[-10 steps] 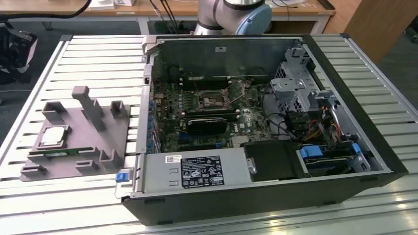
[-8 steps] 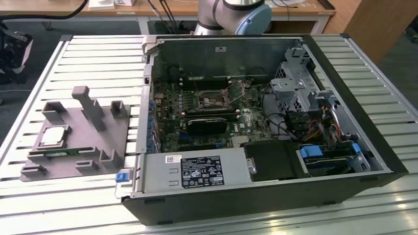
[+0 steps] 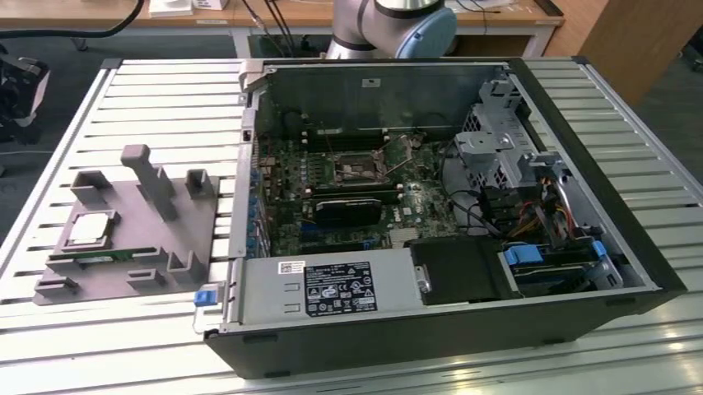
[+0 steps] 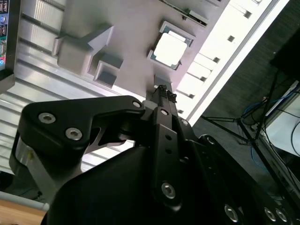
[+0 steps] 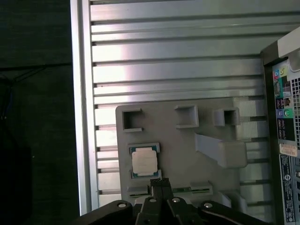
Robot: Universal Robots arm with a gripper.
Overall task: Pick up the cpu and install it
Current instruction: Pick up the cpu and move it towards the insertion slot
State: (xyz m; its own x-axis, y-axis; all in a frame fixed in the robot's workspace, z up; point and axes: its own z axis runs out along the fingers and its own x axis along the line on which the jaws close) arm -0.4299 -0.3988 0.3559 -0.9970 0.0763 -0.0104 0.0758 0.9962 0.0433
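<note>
The cpu (image 5: 145,161) is seated in a gray jig (image 5: 187,140) for easy grasping; the pincer (image 5: 158,182) is held together, empty, near it.

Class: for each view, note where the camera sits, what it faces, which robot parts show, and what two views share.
Exterior view: off the arm, above, facing the open computer case and grey tray; arm behind.
First wrist view: on the wrist, facing the cpu in the tray; claw shows.
Second wrist view: on the wrist, looking along the claw.
Both wrist views share cpu and claw.
</note>
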